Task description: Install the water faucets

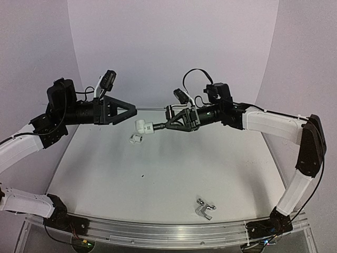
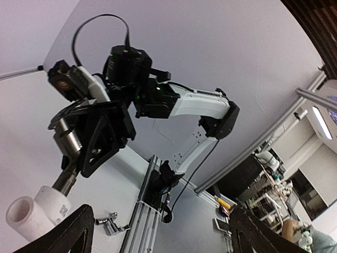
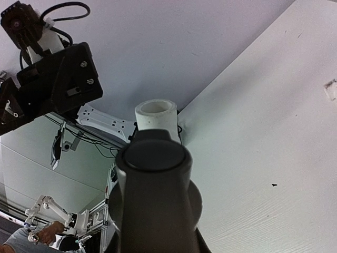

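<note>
Two faucets are in play, well apart. The dark faucet (image 2: 66, 142) is up in the air at centre frame of the top view, clamped in the right gripper (image 1: 169, 124), whose jaws are together on its body. A white fitting (image 1: 143, 126) sits on the faucet's free end and points left. The chrome faucet (image 1: 204, 208) lies untouched on the table (image 1: 158, 179), low and right of centre, near the front rail. A second fitting (image 1: 135, 139) lies on the table just below the held one.

The left gripper (image 1: 131, 110) hangs just up and left of the held fitting. Its jaws stand wide apart with nothing between them, and in the left wrist view its fingers (image 2: 68, 232) frame the bottom edge with the fitting at lower left.

The step in hand looks like joining the dark faucet to its fitting. The stem appears to enter the fitting, though no view shows whether it is fully seated.

If it is not, the left gripper needs to come down and right, straddle the fitting squarely and close on it. That would brace the fitting while the right wrist turns the faucet home. After that, the chrome faucet and second fitting remain to be paired.
</note>
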Controlling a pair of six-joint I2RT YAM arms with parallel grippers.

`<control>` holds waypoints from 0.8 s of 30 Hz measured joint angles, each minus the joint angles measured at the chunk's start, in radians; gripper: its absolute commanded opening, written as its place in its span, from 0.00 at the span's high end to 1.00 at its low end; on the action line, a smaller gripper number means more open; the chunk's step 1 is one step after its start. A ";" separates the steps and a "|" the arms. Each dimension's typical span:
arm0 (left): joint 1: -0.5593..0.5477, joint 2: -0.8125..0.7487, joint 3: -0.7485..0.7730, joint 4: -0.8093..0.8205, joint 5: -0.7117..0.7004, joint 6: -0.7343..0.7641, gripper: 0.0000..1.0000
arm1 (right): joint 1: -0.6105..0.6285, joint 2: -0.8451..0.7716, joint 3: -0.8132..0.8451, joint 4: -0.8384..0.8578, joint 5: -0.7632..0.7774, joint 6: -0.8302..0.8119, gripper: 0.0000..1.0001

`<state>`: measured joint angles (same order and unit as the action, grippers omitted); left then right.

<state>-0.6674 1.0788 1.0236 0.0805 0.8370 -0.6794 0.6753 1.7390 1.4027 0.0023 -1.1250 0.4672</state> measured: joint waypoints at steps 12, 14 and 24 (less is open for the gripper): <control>0.008 0.071 0.018 -0.205 -0.260 -0.037 0.02 | -0.002 -0.004 0.011 -0.018 -0.018 -0.062 1.00; 0.008 0.087 0.018 -0.215 -0.266 -0.051 0.02 | 0.000 -0.010 0.011 -0.020 -0.021 -0.065 1.00; 0.009 0.118 0.018 -0.083 -0.103 -0.082 0.14 | 0.011 -0.022 0.011 -0.020 -0.036 -0.070 1.00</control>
<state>-0.6585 1.1965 1.0416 -0.0022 0.7336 -0.7618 0.6861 1.7172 1.4136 -0.0173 -1.1612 0.3975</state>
